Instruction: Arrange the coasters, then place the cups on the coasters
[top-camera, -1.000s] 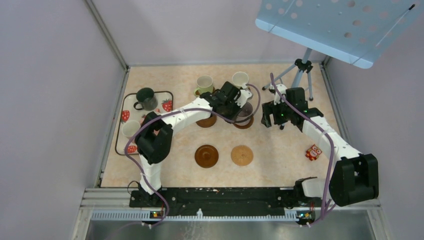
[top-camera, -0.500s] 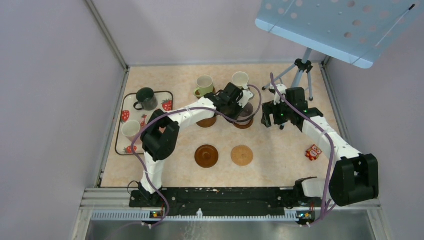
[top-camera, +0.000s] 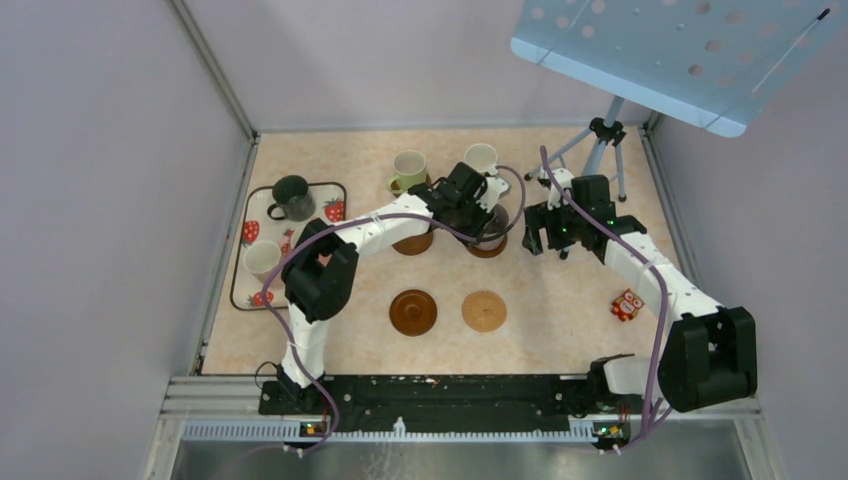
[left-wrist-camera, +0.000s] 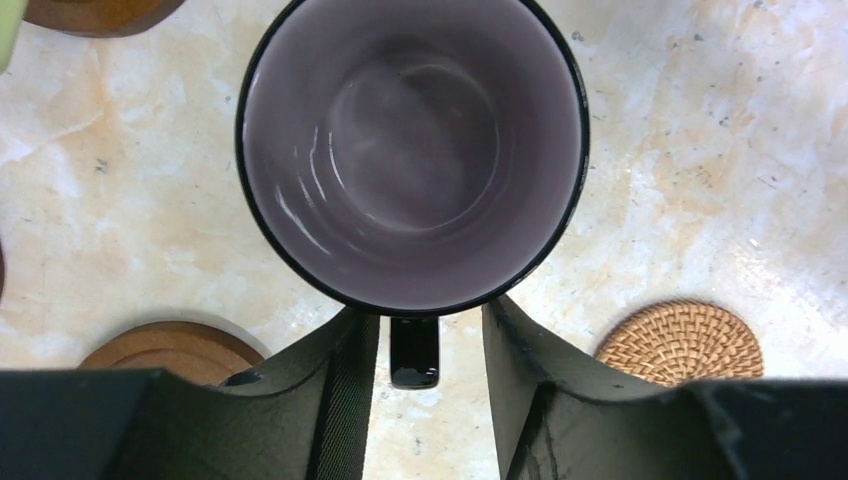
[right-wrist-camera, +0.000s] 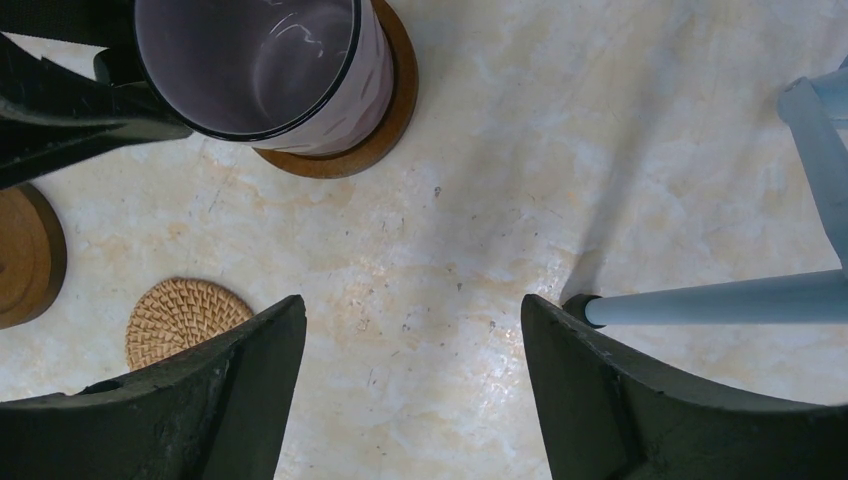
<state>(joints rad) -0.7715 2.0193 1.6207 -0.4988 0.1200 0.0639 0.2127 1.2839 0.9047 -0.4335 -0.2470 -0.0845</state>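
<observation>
**Left hand has let go of the mauve cup**

Since a second ago we see the left arm's elbow swung inward and the left hand (left-wrist-camera: 425, 320) pushed a little further over the far-centre coaster. Its fingers have also parted. They now straddle the handle (left-wrist-camera: 413, 352) of the mauve cup (left-wrist-camera: 412, 150) with a gap on each side, so the hand is open and gripping nothing. The wrist looks straight down into the cup.

The cup stands upright on a dark brown coaster (right-wrist-camera: 385, 120), slightly off-centre toward the left hand.

The right arm hasn't moved. The right hand (right-wrist-camera: 412, 370) hovers over bare table (right-wrist-camera: 470, 250) just right of that cup, fingers wide apart and empty, with a tripod leg (right-wrist-camera: 720, 298) beside it.

Nearer us, a dark coaster (top-camera: 413, 312) and the woven tan coaster (top-camera: 484, 311) lie uncovered. Three cups (top-camera: 292, 197) (top-camera: 262, 257) sit on the strawberry-print tray (top-camera: 236, 285).

There's a small red-and-white item (top-camera: 627, 304) by the right forearm, print too small for us to read.
</observation>
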